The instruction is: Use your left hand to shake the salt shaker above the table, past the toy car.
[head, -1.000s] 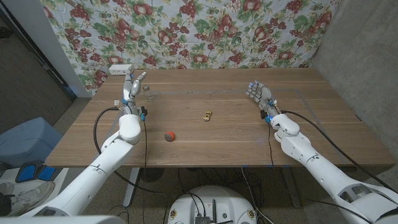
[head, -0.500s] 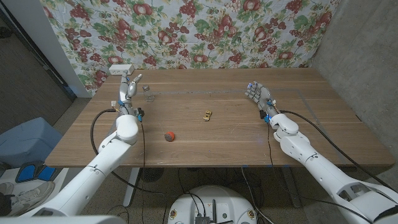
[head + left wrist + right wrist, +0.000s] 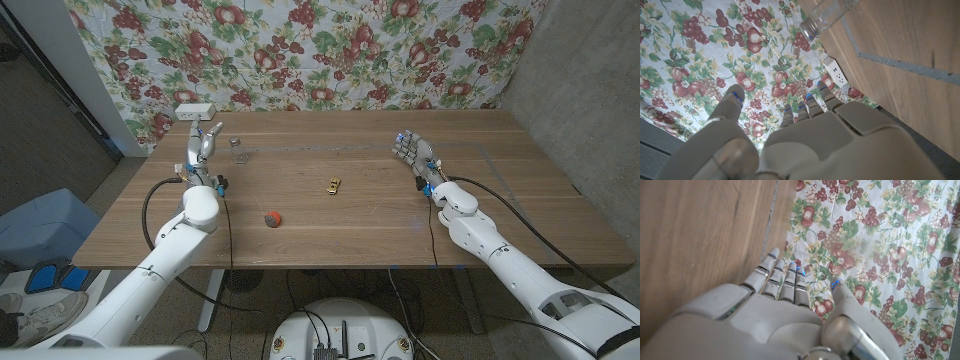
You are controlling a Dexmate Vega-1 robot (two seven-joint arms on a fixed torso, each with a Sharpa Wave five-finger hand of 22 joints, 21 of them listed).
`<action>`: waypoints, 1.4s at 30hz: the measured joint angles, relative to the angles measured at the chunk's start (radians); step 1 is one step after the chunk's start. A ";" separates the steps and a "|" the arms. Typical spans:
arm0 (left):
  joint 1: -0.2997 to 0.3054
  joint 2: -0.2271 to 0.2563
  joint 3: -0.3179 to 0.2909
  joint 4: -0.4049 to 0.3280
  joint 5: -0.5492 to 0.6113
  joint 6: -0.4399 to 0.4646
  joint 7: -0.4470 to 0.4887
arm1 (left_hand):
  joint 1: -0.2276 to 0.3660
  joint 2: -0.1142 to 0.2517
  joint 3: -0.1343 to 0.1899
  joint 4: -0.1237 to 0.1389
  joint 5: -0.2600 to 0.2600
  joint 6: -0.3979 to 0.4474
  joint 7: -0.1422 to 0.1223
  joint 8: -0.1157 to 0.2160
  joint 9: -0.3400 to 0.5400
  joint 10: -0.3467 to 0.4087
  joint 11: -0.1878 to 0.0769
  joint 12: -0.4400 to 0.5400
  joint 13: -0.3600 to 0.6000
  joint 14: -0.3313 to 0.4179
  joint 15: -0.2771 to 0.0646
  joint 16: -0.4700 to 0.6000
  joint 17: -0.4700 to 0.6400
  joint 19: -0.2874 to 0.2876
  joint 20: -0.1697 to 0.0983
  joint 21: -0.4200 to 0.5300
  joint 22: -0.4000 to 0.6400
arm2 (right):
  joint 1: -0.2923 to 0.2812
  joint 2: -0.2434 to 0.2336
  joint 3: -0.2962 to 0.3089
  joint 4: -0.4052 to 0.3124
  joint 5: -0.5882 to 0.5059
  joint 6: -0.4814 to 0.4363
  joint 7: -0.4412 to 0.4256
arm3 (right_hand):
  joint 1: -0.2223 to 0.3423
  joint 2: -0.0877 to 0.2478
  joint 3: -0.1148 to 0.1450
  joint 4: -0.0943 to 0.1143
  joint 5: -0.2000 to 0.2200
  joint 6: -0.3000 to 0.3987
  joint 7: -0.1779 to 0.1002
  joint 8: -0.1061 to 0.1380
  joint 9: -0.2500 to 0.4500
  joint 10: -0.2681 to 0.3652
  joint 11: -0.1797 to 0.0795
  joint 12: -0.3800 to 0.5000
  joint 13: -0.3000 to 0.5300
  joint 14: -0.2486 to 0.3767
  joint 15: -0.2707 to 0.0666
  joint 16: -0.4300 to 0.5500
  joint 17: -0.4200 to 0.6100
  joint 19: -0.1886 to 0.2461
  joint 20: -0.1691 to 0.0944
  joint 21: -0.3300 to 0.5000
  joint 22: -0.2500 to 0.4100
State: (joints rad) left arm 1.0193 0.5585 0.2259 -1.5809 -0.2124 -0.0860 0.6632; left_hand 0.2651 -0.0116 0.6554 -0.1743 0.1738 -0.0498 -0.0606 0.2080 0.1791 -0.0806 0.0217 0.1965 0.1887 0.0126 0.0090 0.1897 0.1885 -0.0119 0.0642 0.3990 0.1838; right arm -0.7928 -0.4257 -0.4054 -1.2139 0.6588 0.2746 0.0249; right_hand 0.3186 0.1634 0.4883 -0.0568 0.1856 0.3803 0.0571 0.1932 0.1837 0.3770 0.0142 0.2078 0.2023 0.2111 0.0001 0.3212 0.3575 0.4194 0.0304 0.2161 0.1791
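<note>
Standing upright, the salt shaker (image 3: 238,147) sits just right of the empty, spread-fingered left hand (image 3: 203,143), upper left.

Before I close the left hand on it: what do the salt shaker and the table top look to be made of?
The salt shaker looks like clear glass or hard plastic: the table top shows through its body; which of the two I cannot tell. Its top seems a pale, metal-like cap, uncertain. The table looks like wood or wood veneer, with long grain lines and a dull, matte sheen.
</note>
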 measured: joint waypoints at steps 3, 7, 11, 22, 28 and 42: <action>0.000 0.001 0.000 0.002 -0.004 0.009 0.002 | 0.000 0.000 0.000 0.000 0.000 -0.004 0.004 0.000 0.000 -0.004 0.004 0.000 0.000 0.000 0.000 0.000 0.000 0.000 0.000 0.000 0.000 | 0.004 0.003 -0.002 0.004 -0.001 -0.001 0.000 | 0.000 0.000 0.000 0.000 0.000 0.000 0.000 0.000 0.000 0.000 0.000 0.000 0.000 0.000 0.000 0.000 0.000 0.000 0.000 0.000 0.000; -0.004 0.002 0.000 0.003 -0.007 0.023 0.006 | 0.007 0.007 0.000 0.000 0.000 -0.004 0.004 0.000 0.000 -0.004 0.004 0.000 0.000 0.000 0.000 0.000 -0.003 0.002 0.002 0.000 0.000 | 0.008 0.005 -0.003 0.009 -0.001 -0.003 0.000 | 0.000 0.000 -0.003 -0.003 0.000 0.000 0.000 0.000 0.000 0.000 0.000 0.000 0.000 0.000 0.000 0.000 0.000 0.000 0.000 0.000 0.000; -0.007 0.003 0.003 0.002 -0.008 0.050 0.017 | 0.019 0.018 0.000 0.000 0.000 -0.011 0.011 0.000 0.000 -0.004 0.004 0.000 0.000 0.000 0.000 0.000 -0.003 0.011 0.007 0.000 0.000 | 0.013 0.008 -0.005 0.015 -0.002 -0.004 0.001 | 0.000 0.000 -0.003 -0.003 0.000 0.000 0.000 0.000 0.000 0.000 0.000 0.000 0.000 0.000 0.000 0.000 0.000 0.000 0.000 0.000 0.000; -0.017 -0.001 0.021 -0.029 0.009 0.156 0.075 | 0.073 0.025 0.008 -0.008 0.000 -0.012 0.031 0.000 0.001 0.004 0.011 0.000 0.000 0.031 0.005 0.015 -0.003 0.067 -0.002 0.004 0.000 | 0.021 0.014 -0.007 0.029 -0.001 -0.005 0.009 | 0.000 0.000 -0.003 -0.003 0.000 0.000 0.000 0.000 0.000 0.004 0.004 0.000 0.000 0.000 0.000 0.000 0.000 0.000 0.000 0.000 0.000; -0.026 -0.011 0.030 -0.037 0.015 0.200 0.101 | 0.099 0.021 0.012 -0.012 0.000 -0.002 0.041 0.006 0.005 0.015 0.014 0.008 0.000 0.054 0.007 0.015 -0.002 0.088 -0.005 0.012 0.000 | 0.022 0.014 -0.007 0.034 0.002 -0.006 0.016 | 0.000 0.000 -0.003 -0.003 0.000 0.000 0.000 0.000 0.000 0.004 0.004 0.000 0.000 0.000 0.000 0.000 0.000 0.000 0.000 0.000 0.000; -0.072 -0.045 0.063 -0.008 0.027 0.279 0.154 | 0.144 0.009 0.012 -0.012 0.000 0.031 0.056 0.016 0.002 0.049 0.001 0.016 0.000 0.097 -0.007 0.023 -0.002 0.138 -0.016 0.020 0.000 | 0.022 0.014 -0.005 0.042 0.009 -0.007 0.023 | 0.000 0.000 -0.007 -0.007 0.000 0.004 0.004 0.000 0.000 0.007 0.007 0.000 0.005 0.000 0.000 0.000 0.000 0.000 0.000 0.000 0.000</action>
State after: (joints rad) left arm 0.9471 0.5136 0.2889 -1.5889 -0.1857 0.1932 0.8168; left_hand 0.4092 -0.0025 0.6672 -0.1859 0.1738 -0.0187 -0.0049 0.2236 0.1813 -0.0318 0.0228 0.2130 0.1883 0.1097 0.0023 0.2129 0.1861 0.1256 0.0481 0.4185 0.1838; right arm -0.7711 -0.4116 -0.4107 -1.1718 0.6681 0.2677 0.0475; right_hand 0.3186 0.1634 0.4815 -0.0636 0.1856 0.3839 0.0607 0.1932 0.1837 0.3842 0.0215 0.2078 0.2073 0.2110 0.0001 0.3212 0.3575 0.4194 0.0304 0.2161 0.1790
